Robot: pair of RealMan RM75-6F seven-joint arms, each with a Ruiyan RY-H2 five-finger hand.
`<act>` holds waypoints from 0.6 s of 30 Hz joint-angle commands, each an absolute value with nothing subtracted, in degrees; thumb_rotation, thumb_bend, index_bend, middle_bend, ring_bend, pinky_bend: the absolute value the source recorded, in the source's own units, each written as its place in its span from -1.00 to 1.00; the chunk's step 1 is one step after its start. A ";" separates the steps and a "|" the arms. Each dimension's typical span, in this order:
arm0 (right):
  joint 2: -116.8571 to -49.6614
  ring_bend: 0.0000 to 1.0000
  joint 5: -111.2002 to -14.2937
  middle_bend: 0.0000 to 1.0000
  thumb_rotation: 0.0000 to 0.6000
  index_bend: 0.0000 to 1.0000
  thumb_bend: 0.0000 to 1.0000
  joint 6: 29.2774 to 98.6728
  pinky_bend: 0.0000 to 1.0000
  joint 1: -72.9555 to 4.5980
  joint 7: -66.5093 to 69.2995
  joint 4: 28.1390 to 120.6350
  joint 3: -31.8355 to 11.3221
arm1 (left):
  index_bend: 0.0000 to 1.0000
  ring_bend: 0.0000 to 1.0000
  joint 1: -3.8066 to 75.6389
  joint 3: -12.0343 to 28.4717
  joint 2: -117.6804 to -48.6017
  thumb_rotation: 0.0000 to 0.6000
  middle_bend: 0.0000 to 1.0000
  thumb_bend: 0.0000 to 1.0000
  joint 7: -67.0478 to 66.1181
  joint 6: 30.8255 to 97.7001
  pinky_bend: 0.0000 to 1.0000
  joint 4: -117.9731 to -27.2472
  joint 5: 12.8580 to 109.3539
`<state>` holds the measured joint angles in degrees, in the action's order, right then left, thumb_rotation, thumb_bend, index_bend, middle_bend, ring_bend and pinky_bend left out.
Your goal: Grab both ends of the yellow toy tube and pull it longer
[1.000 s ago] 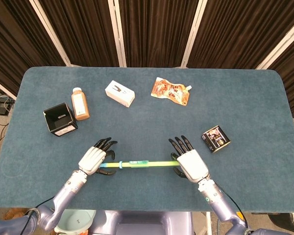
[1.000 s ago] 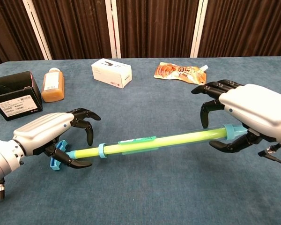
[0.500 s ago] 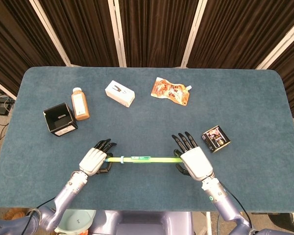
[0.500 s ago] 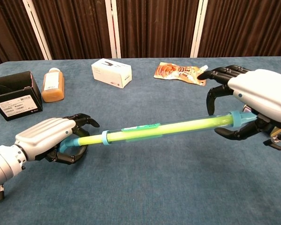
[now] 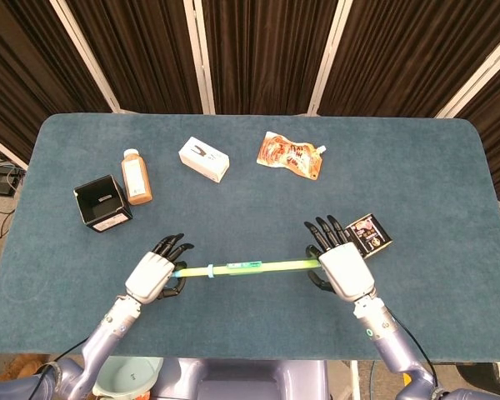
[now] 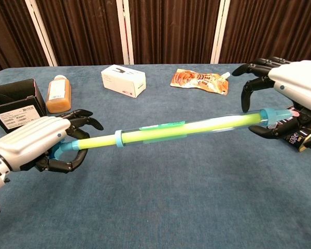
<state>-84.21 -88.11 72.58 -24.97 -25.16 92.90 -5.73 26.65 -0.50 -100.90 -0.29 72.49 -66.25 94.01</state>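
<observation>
As the tube (image 6: 176,130) is drawn out above the table (image 5: 258,200), its left end is gripped by the curled fingers of the left hand (image 6: 36,145), while the right end is clasped by the right hand (image 6: 295,101). Compared with a second ago, the hands are seen further apart and a longer stretch of yellow is exposed between them. The pull is judged well under way, with much extension likely left.
</observation>
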 commanded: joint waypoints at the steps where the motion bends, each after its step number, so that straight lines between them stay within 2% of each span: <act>1: -84.04 -1.00 -87.99 -0.70 1.00 0.63 0.00 72.93 -1.00 -24.82 -25.14 92.86 -5.89 | 0.45 -0.91 26.31 -0.89 -100.03 1.00 -0.63 0.47 -0.80 73.22 -0.77 -67.22 94.44; 8: -83.90 -1.00 -87.77 -0.62 1.00 0.75 0.05 74.67 -1.00 -24.32 -24.73 92.46 -6.70 | 0.45 -0.89 25.54 -1.72 -98.17 1.00 -0.61 0.47 -1.72 74.82 -0.77 -69.09 95.28; 18: -83.20 -1.00 -86.55 -0.60 1.00 0.77 0.06 75.40 -1.00 -24.08 -24.63 91.75 -7.75 | 0.46 -0.89 24.71 -2.27 -96.01 1.00 -0.61 0.47 -2.12 76.38 -0.77 -69.99 95.77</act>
